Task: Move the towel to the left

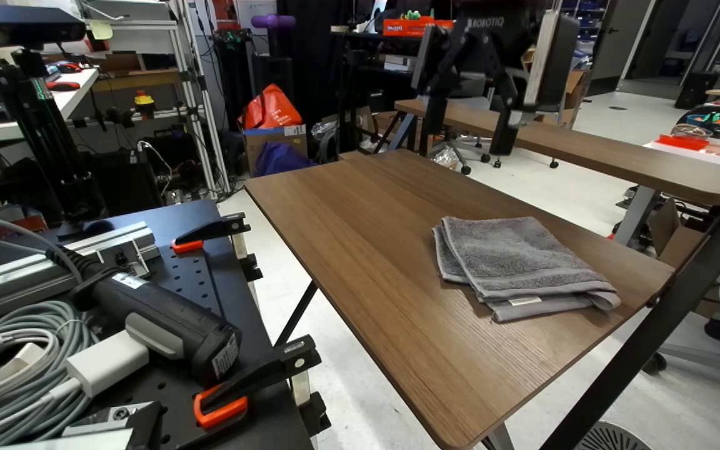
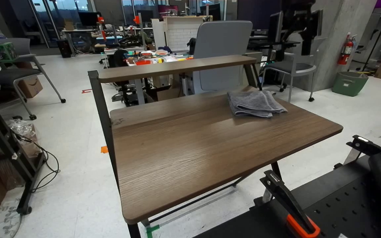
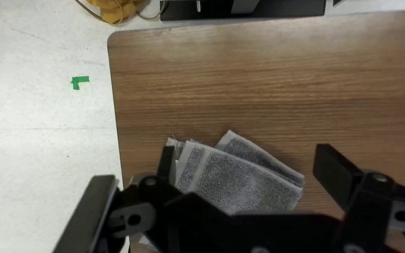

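The towel (image 1: pixel 516 256) is a grey folded cloth with rumpled layers and a pale striped border. It lies on the brown wooden table (image 1: pixel 360 212), near one end, in both exterior views (image 2: pixel 253 103). My gripper (image 1: pixel 469 128) is open with nothing between its fingers, in the air well above the tabletop; it also shows in an exterior view (image 2: pixel 293 49). In the wrist view the towel (image 3: pixel 237 175) lies below and between the spread fingers (image 3: pixel 248 167). The gripper body hides the towel's lower part there.
A raised wooden shelf (image 1: pixel 616 156) runs along one long side of the table on dark metal posts (image 2: pixel 103 122). A black bench with orange-tipped clamps (image 1: pixel 222 406), a cable coil and a black tool (image 1: pixel 160 312) stands beside the opposite side, across a floor gap.
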Motion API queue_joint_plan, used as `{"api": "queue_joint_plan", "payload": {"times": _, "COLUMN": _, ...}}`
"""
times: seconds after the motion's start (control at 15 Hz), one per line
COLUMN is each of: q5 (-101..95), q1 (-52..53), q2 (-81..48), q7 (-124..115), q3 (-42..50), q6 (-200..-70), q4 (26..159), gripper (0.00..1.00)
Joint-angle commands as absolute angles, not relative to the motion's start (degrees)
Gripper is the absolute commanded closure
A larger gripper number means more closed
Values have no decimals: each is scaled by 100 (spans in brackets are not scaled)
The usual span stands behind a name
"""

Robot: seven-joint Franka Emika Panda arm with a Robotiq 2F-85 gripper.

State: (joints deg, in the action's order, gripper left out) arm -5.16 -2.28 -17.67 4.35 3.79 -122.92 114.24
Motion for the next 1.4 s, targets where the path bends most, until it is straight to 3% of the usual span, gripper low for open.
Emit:
{"api": "queue_joint_plan", "payload": {"times": 0.0, "q5": -492, "q1": -248, "q2": -2950, "q7": -18, "q3": 398, "q6": -12269, "q4": 10228, "gripper": 0}}
{"api": "queue_joint_plan", "payload": {"times": 0.67, "q5": -376, "q1": -319, "q2": -4736, "q7": -600, "q3": 471, "q6": -12263, "q4": 8353, "gripper": 0}}
{"api": "queue_joint_plan", "payload": {"times": 1.33, "q5": -524, "q1": -135, "q2": -5123, "q7": -511, "q3": 419, "q6": -12428, "q4": 8548, "gripper": 0}}
